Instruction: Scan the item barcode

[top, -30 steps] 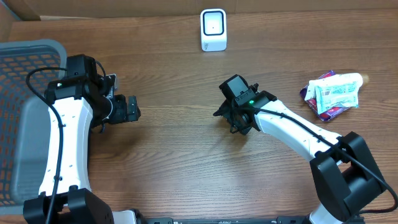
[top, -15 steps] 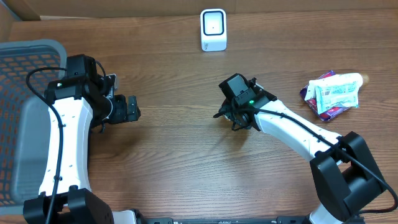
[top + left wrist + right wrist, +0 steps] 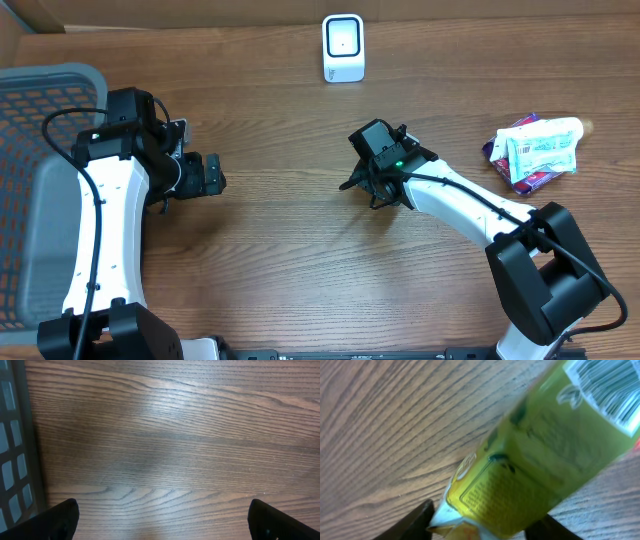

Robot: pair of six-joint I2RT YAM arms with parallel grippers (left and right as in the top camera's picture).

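Only the right wrist view shows the packet [image 3: 520,460], which the right gripper [image 3: 366,192] hides overhead. It lies diagonally, barcode end upper right. The fingers [image 3: 415,521] flank it, grip unclear. The left gripper [image 3: 167,522] gapes.

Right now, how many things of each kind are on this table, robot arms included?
Robot arms: 2, left arm and right arm
White barcode scanner: 1
Grey basket: 1
Green packet: 1
Pile of packets, pieces unclear: 1
Total: 6
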